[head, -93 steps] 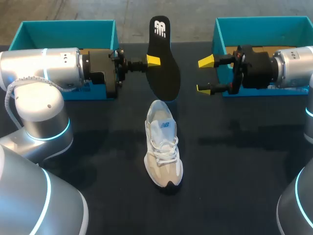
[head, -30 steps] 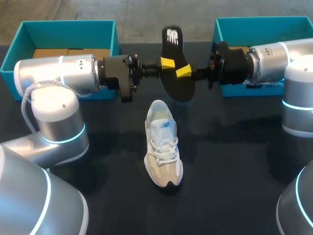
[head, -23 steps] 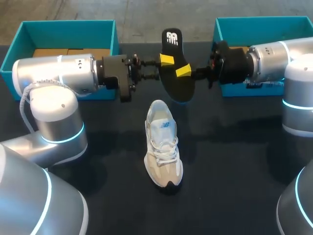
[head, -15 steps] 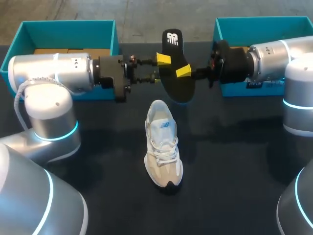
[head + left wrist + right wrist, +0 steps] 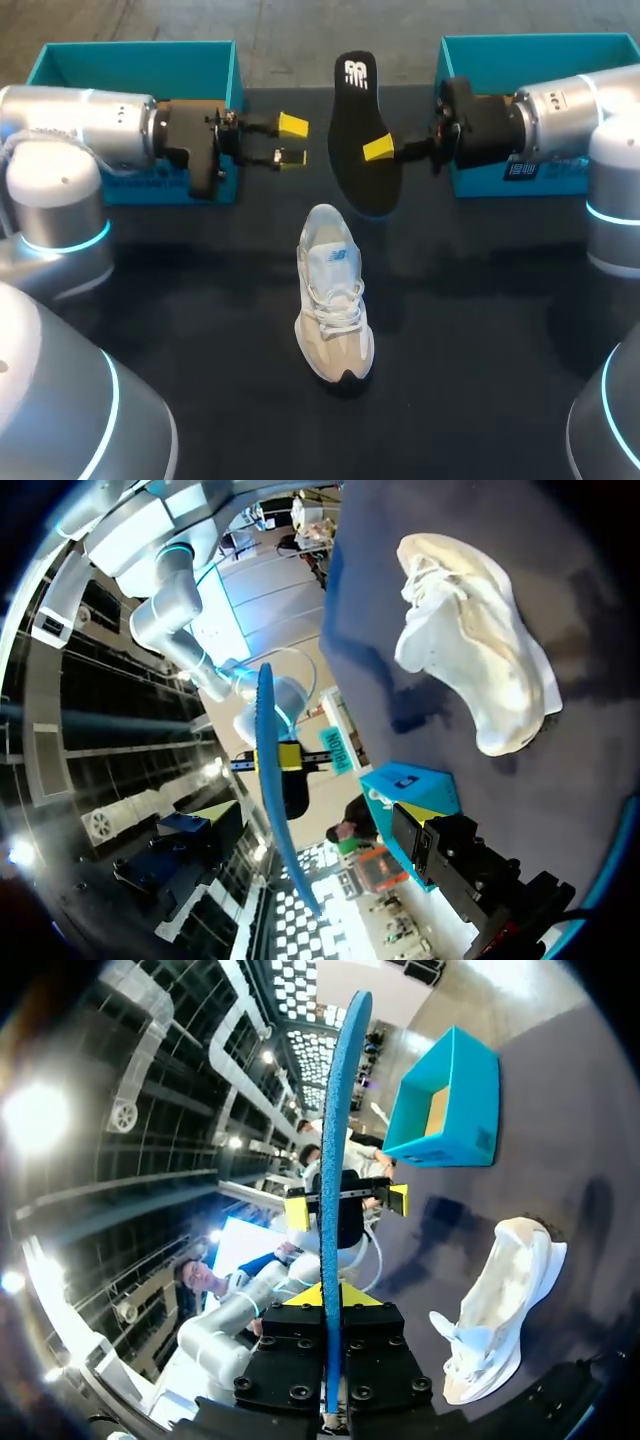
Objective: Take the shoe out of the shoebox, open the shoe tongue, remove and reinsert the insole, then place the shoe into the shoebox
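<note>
Black insole [image 5: 358,130], clamped edgewise in the right pincer [image 5: 378,150], hangs just beyond the white sneaker [image 5: 335,295], likely for reinsertion; the left pincer [image 5: 292,141] gapes empty beside it.

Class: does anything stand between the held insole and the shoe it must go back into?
Nothing visible does. The right hand holds the insole just beyond the shoe, only bare table between them. The open left hand sits off to the side.

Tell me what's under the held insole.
Only dark table; the shoe lies nearer the robot, not beneath it. In the head view the insole hides the table strip behind it.
</note>
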Action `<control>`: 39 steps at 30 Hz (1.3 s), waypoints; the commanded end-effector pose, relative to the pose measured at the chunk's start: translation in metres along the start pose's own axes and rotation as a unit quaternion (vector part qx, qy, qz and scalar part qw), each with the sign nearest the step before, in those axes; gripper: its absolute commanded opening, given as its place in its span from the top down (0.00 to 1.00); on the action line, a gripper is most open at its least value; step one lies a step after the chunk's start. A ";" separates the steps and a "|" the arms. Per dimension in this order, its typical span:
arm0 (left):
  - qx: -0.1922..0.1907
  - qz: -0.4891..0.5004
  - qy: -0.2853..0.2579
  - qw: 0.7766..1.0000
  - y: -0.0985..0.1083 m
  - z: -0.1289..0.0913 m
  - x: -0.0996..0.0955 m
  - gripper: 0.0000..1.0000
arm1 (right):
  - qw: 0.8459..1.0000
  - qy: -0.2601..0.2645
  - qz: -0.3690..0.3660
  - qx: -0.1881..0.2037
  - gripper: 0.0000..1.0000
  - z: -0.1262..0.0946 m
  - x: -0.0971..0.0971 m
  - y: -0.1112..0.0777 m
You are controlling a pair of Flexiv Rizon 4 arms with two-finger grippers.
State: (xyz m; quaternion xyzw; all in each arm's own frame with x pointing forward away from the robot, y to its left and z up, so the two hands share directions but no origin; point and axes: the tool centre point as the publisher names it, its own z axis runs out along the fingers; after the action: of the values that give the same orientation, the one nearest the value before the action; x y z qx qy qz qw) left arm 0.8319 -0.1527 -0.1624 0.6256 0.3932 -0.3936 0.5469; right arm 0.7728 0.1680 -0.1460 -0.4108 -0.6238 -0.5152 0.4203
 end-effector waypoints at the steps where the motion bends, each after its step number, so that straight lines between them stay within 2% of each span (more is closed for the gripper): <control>1: 0.049 -0.005 0.014 0.999 0.003 -0.010 0.004 0.00 | 1.000 -0.011 -0.013 0.010 1.00 -0.002 0.005 0.000; 12: 0.112 0.006 0.082 0.990 -0.009 -0.028 0.026 0.00 | 0.990 -0.023 -0.122 0.073 1.00 0.006 0.014 0.002; 21: 0.139 -0.015 0.114 0.984 -0.020 -0.033 0.047 0.00 | 0.977 0.023 -0.180 0.115 1.00 0.016 0.009 0.006; 25: 0.136 -0.020 0.128 0.982 -0.021 -0.036 0.054 0.00 | 0.970 0.035 -0.193 0.141 1.00 0.021 0.009 0.007; 39: 0.136 -0.020 0.128 0.982 -0.021 -0.036 0.054 0.00 | 0.971 0.032 -0.191 0.142 1.00 0.022 0.010 0.008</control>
State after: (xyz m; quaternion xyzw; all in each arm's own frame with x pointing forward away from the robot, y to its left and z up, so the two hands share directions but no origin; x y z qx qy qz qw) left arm 0.8351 -0.1116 -0.2171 0.7304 0.4155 -0.3718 0.3945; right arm 0.7749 0.1910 -0.1370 -0.2029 -0.7425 -0.5064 0.3886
